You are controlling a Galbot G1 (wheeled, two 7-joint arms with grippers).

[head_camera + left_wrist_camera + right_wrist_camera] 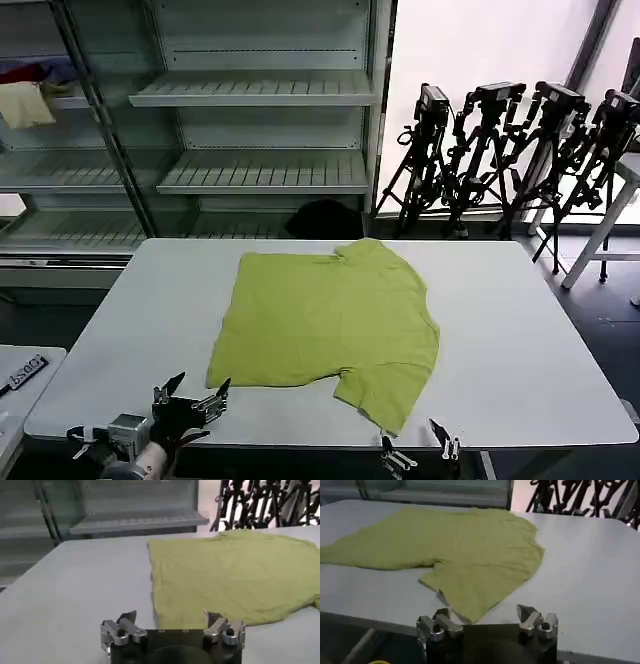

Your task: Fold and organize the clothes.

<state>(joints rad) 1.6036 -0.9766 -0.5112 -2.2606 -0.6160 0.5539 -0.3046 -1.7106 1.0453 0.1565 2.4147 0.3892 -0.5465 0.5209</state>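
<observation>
A lime yellow-green T-shirt (325, 320) lies spread flat on the white table (500, 330), collar toward the right, one sleeve reaching the near edge. My left gripper (192, 391) hovers open at the near left, just short of the shirt's hem corner (165, 617). The same gripper (170, 617) has nothing between its fingers. My right gripper (415, 440) stands open at the table's front edge, close to the near sleeve (480, 587). In its own wrist view the right gripper (482, 612) is empty too.
Metal shelving (260, 100) stands behind the table, with a pale cream cloth (25, 103) and a red cloth (25, 72) on a far left shelf. Black tripods (520, 150) crowd the back right. A dark object (325, 218) sits beyond the far edge. A smaller table (20, 375) is at left.
</observation>
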